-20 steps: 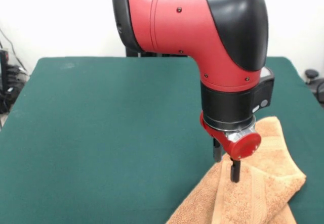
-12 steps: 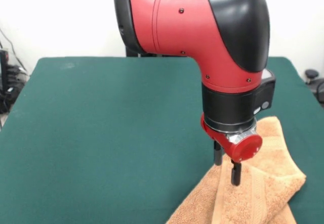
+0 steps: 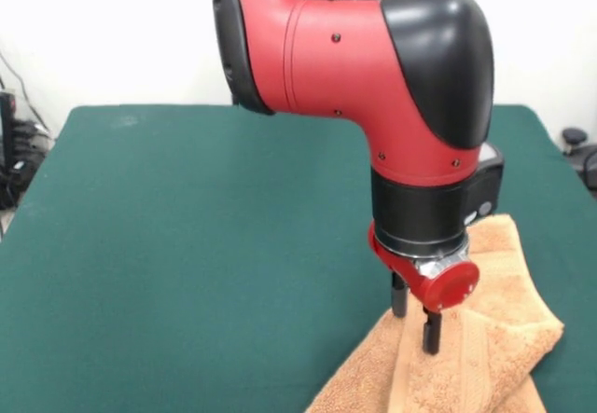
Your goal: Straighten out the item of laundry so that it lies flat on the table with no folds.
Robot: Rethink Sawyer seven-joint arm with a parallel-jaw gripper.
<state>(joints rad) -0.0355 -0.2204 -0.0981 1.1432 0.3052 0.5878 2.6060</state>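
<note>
The item of laundry (image 3: 499,334), a peach terry towel, lies crumpled and folded over itself at the near right of the green table (image 3: 187,245), running off the bottom edge of the front view. My gripper (image 3: 415,331) points straight down over the towel's left fold. It is open, and its two black fingers (image 3: 431,337) stand apart with a ridge of cloth below them, their tips just above the towel. The red wrist hides part of the towel's far side.
Cables and dark equipment (image 3: 11,157) sit beyond the table's left edge, and a black object (image 3: 575,139) lies off the right edge. A white wall stands behind the table.
The arm has come down a little, so the fingertips now sit lower, just above the towel's fold. The towel has not visibly moved.
</note>
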